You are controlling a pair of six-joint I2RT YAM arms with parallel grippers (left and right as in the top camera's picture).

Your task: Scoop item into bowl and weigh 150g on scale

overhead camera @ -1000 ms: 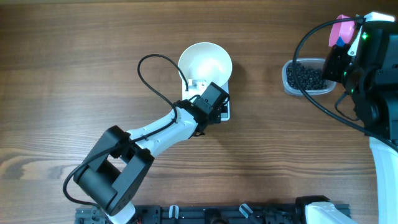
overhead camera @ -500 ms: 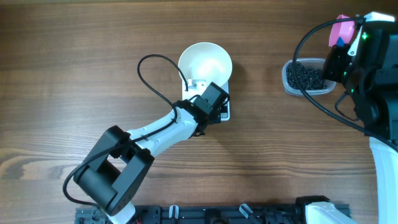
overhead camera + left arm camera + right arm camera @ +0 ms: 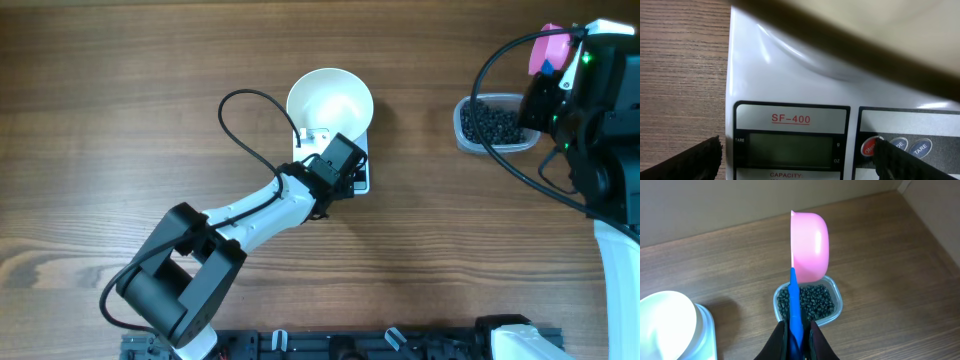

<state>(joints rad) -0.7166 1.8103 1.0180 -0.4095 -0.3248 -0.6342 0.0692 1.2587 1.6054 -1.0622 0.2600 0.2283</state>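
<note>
No movement since last sec: L fingers (image 3: 700, 160) gape empty over flat white scale (image 3: 790, 75); far right, R fingers (image 3: 816, 345) clamp pink plastic scoop (image 3: 810, 245) above small black beads (image 3: 807, 302); scooping pending.

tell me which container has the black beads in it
The clear plastic tub, full of black beads; the white bowl on the scale is empty.

The white scale (image 3: 790, 70) lies on the wooden table (image 3: 680, 75), its screen (image 3: 790, 147) blank. The bowl (image 3: 880, 30) sits on its far end. The fingers (image 3: 692, 161) of the left gripper (image 3: 800, 162) are wide apart.
</note>
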